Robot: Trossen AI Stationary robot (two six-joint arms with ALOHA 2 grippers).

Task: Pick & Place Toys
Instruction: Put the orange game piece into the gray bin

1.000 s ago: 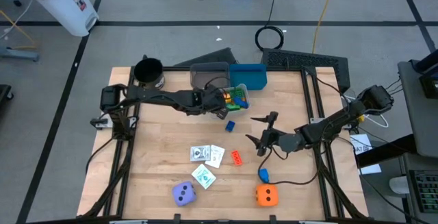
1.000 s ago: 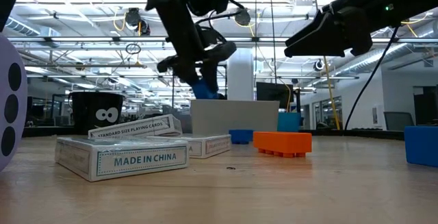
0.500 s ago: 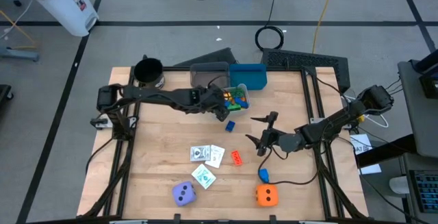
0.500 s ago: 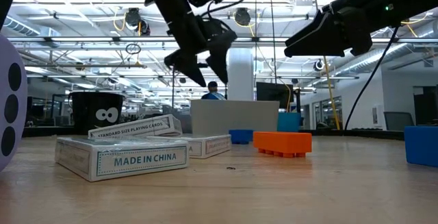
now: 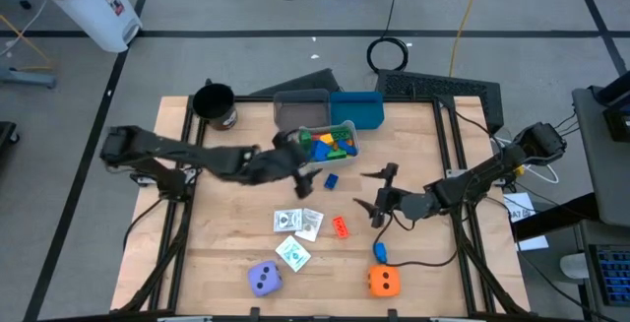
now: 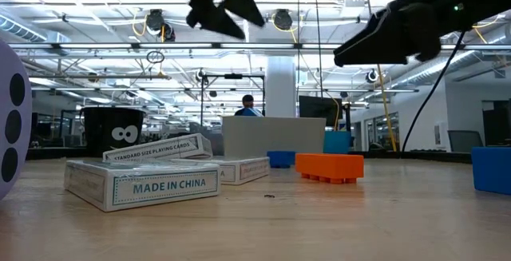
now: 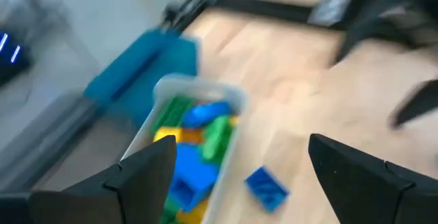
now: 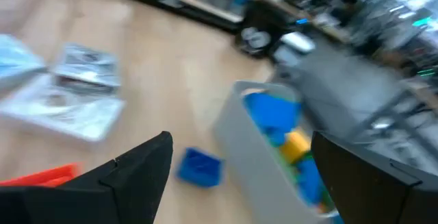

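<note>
The grey bin [image 5: 295, 117] at the far middle holds several coloured blocks [image 5: 330, 142]; it also shows in the left wrist view [image 7: 195, 142]. A blue block [image 5: 332, 179] lies on the table just near of the bin. An orange block [image 5: 340, 226], another blue block [image 5: 379, 251], an orange die [image 5: 383, 281], a purple die [image 5: 264, 279] and white card boxes [image 5: 296, 222] lie nearer. My left gripper [image 5: 303, 167] is open and empty, left of the loose blue block. My right gripper [image 5: 379, 190] is open and empty, hovering right of that block.
A blue bin [image 5: 356, 108] stands against the grey bin's right side. A black cup [image 5: 215, 105] stands at the far left. A cable [image 5: 418, 261] runs across the table near the front right. Bare wood lies along the table's left side.
My left gripper stood over the grey bin shut on a blue block, opened and let it go. It has then drawn back toward the table's left and near side, and has risen. My right arm has kept still.
</note>
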